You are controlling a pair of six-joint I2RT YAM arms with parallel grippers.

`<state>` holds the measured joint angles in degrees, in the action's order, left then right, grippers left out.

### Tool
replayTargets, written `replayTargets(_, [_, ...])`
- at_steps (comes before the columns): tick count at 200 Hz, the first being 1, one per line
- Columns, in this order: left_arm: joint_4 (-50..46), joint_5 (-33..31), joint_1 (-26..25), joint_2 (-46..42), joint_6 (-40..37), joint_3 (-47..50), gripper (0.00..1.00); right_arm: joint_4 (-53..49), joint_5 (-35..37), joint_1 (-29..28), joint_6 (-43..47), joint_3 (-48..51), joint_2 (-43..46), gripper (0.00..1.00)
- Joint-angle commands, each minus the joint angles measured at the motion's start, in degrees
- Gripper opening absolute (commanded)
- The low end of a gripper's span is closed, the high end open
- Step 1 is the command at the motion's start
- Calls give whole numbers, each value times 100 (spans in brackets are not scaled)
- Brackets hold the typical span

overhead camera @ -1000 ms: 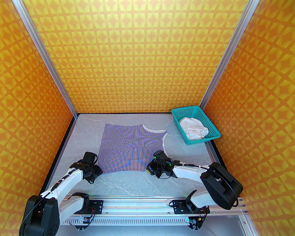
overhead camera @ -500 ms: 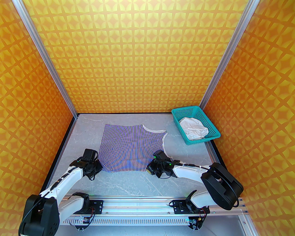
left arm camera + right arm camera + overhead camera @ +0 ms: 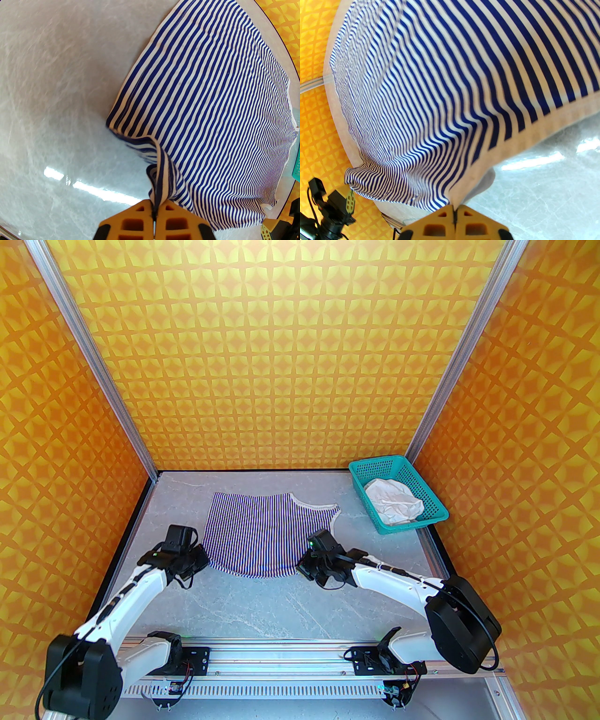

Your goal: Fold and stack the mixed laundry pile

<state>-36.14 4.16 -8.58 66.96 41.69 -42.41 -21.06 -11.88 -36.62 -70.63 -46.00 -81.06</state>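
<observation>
The striped garment (image 3: 262, 530) lies spread on the grey table (image 3: 262, 610), and both grippers hold its near edge lifted. My left gripper (image 3: 202, 559) is shut on the near left corner, where the striped garment (image 3: 211, 105) bunches into a fold between the yellow fingers (image 3: 138, 218). My right gripper (image 3: 302, 570) is shut on the near right hem of the striped garment (image 3: 440, 93), pinched between its fingers (image 3: 473, 222). The near edge sags in a curve between the two grips. The white cloth (image 3: 393, 505) sits crumpled in the teal basket (image 3: 375, 464) at the far right.
Orange patterned walls close in the table on three sides. The teal basket stands against the right wall at the back. Bare grey table lies between the garment's near edge and the arm bases. The left gripper (image 3: 349, 199) appears at the lower left of the right wrist view.
My left gripper shut on the near left corner. Both grippers then moved away from the bases, lifting the garment's near edge and carrying it toward the far side.
</observation>
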Motion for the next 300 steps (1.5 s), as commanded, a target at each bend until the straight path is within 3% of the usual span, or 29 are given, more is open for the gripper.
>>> replayTargets(1, [159,-100,99,196,-204,-380,0,-525,205,204,501,-377,-122,0])
replayTargets(144, [1142,-107,533,2485,-122,-1320,0,-1071,-337,982,2052,-2584,-2547,0])
replayTargets(166, [1249,-108,591,2752,-97,-1313,14,-1374,-388,1068,2448,-3001,-2864,24])
replayTargets(176, [1259,-105,615,2829,-72,-1316,29,-1585,-403,1111,2612,-3166,-2909,38])
replayTargets(198, [1211,-124,620,2750,-143,-1317,40,-1854,-273,1223,2862,-3032,-2395,52])
replayTargets(215, [1105,-135,617,2472,-287,-1306,51,-2065,-181,1355,3024,-2700,-1781,57])
replayTargets(229, [943,-143,611,2201,-454,-1291,54,-2322,24,1451,3135,-2312,-1172,59])
replayTargets(263, [610,25,271,1721,-1037,-1239,43,-2434,-188,2046,3084,-821,215,62])
replayTargets(300, [874,384,-89,1792,-1119,-1006,32,-2517,-162,2607,3354,40,732,62])
